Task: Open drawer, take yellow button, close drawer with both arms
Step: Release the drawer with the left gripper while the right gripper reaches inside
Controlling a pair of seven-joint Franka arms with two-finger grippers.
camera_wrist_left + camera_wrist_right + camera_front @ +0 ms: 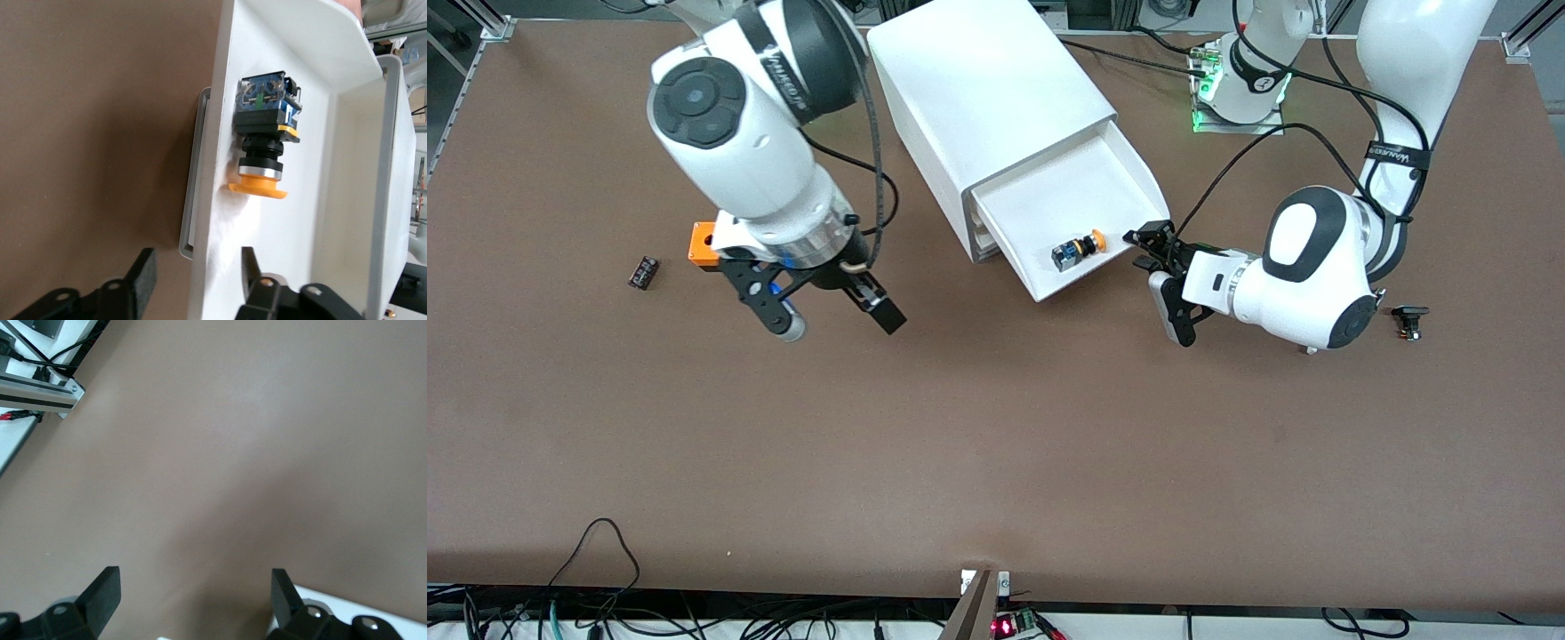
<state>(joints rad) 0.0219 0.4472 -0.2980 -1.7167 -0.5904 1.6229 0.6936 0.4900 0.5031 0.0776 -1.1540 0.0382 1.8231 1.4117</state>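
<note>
Left gripper straddles drawer front beside button.

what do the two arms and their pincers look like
Both arms are glossy white with rounded shells and dark grey joint caps. The left arm wears a black strap with white lettering, and black cables run along it. The right arm has a silver wrist ring. The left pincer and right pincer are black with two fingers.

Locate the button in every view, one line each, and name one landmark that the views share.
Front view: the button lies in the open drawer, near its front wall.
Left wrist view: button in the drawer, above the left gripper, whose open fingers straddle the drawer's front wall.
Right wrist view: not in it.
Shared landmark: the drawer's handle.
</note>
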